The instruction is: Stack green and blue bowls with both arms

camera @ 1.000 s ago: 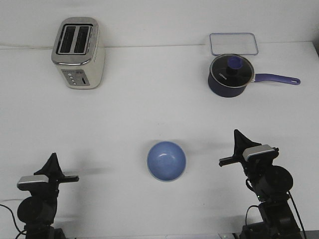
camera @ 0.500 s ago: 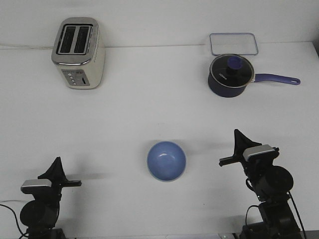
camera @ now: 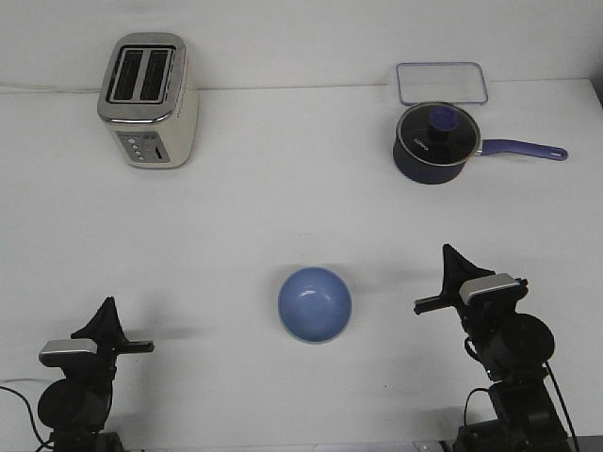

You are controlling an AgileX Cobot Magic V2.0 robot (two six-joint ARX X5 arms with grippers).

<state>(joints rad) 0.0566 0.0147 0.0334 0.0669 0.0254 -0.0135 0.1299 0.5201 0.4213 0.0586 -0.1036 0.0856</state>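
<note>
The light blue bowl (camera: 315, 304) stands upright on the white table, in the middle near the front. The sage green bowl does not show anywhere in the front view. My left gripper (camera: 105, 309) is at the front left, well apart from the bowl, its fingers together in one point and holding nothing. My right gripper (camera: 450, 254) is at the front right, a hand's width from the bowl's right side, its fingers also together and empty. Both point away over the table.
A silver two-slot toaster (camera: 148, 101) stands at the back left. A dark navy pot (camera: 436, 143) with a purple handle stands at the back right, its handle pointing right. A clear rectangular lid or tray (camera: 441, 83) lies behind it.
My left gripper has sunk a little toward the front edge over the last second, then stayed still. The right arm and the blue bowl have not moved.
</note>
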